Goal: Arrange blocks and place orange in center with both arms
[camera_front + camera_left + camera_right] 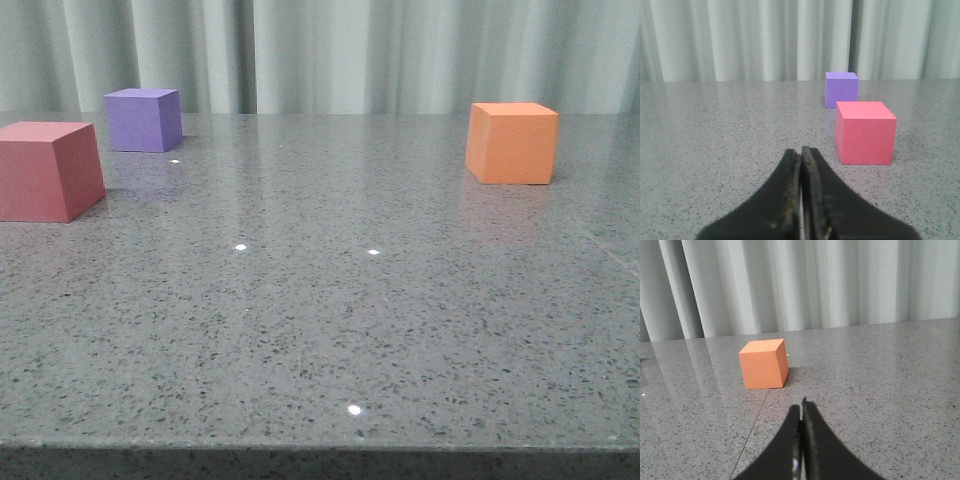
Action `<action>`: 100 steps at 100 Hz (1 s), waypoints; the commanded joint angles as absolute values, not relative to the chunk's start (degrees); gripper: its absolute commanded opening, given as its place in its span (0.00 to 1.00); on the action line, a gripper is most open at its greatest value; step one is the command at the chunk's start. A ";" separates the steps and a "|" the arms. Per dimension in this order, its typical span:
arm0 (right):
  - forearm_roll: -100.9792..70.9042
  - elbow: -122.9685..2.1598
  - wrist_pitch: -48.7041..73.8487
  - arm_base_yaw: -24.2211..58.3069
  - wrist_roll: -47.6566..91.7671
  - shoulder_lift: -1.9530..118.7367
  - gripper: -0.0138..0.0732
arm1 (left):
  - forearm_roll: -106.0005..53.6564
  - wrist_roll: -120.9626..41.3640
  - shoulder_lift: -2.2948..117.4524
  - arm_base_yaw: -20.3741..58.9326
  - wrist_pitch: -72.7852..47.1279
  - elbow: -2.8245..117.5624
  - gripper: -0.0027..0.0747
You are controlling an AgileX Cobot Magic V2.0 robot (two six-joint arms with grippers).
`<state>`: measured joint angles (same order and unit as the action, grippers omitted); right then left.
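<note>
The red cube [45,170] sits at the front view's left edge, with the purple cube [144,119] behind it. The orange cube [511,142] sits at the far right. No gripper shows in the front view. In the left wrist view my left gripper [801,152] is shut and empty, low over the table, with the red cube [864,132] a short way ahead and the purple cube [841,89] beyond it. In the right wrist view my right gripper [802,407] is shut and empty, with the orange cube [763,364] ahead of it.
The grey speckled table [320,330] ends at its front edge near the camera. A pale curtain [330,50] hangs behind the table. A thin seam [752,427] runs across the tabletop from the orange cube toward my right gripper.
</note>
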<state>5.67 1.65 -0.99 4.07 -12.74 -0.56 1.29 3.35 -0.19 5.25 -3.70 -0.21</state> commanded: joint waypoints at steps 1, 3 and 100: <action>5.71 0.56 -6.23 3.67 -12.28 -1.49 0.08 | 1.24 4.01 -2.25 5.15 0.80 -2.53 0.01; 5.71 0.56 -6.23 3.67 -12.28 -1.49 0.08 | 1.24 4.01 -2.25 5.15 0.80 -2.53 0.01; 3.90 -45.49 42.94 3.67 -12.34 34.80 0.08 | 1.24 4.01 -2.25 5.15 0.80 -2.53 0.01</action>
<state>3.77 -39.73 42.62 4.07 -12.74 29.02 1.29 3.35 -0.19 5.25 -3.70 -0.21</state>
